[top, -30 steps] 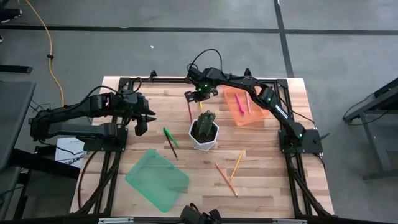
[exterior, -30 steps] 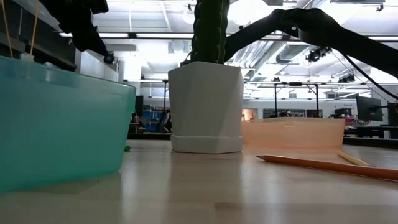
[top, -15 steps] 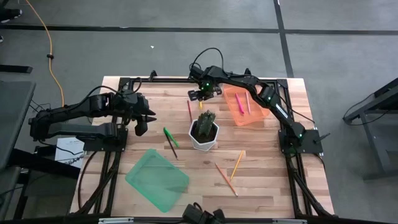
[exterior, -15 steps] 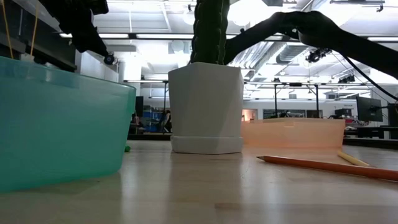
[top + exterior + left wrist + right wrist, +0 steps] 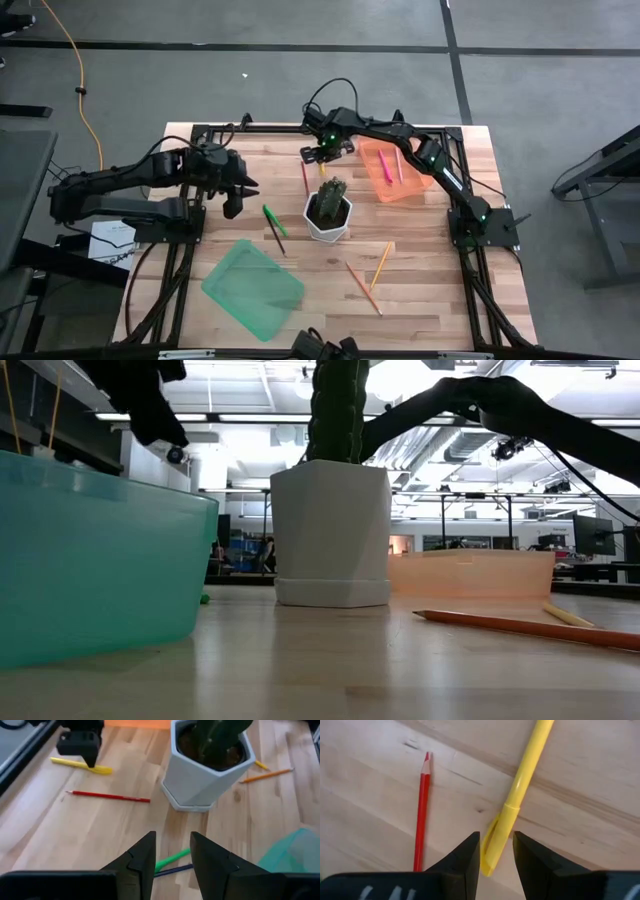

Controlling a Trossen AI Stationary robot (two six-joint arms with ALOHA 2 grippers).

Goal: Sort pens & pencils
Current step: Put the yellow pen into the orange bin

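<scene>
I have the right gripper (image 5: 494, 851) low over the yellow pen (image 5: 520, 795) at the far side of the table (image 5: 420, 290), fingers spread astride its capped end, not clamped; the red pencil (image 5: 421, 810) lies just beside. The left gripper (image 5: 172, 852) hovers open above the green pen (image 5: 172, 860), near the white cactus pot (image 5: 205, 775).

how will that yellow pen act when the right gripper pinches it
The yellow pen looks like smooth rigid plastic, so probably stiff, light and a bit slippery. Its round barrel may roll on the flat table, though the clip could check that. The right gripper straddles one end, so it may tilt when lifted.
</scene>
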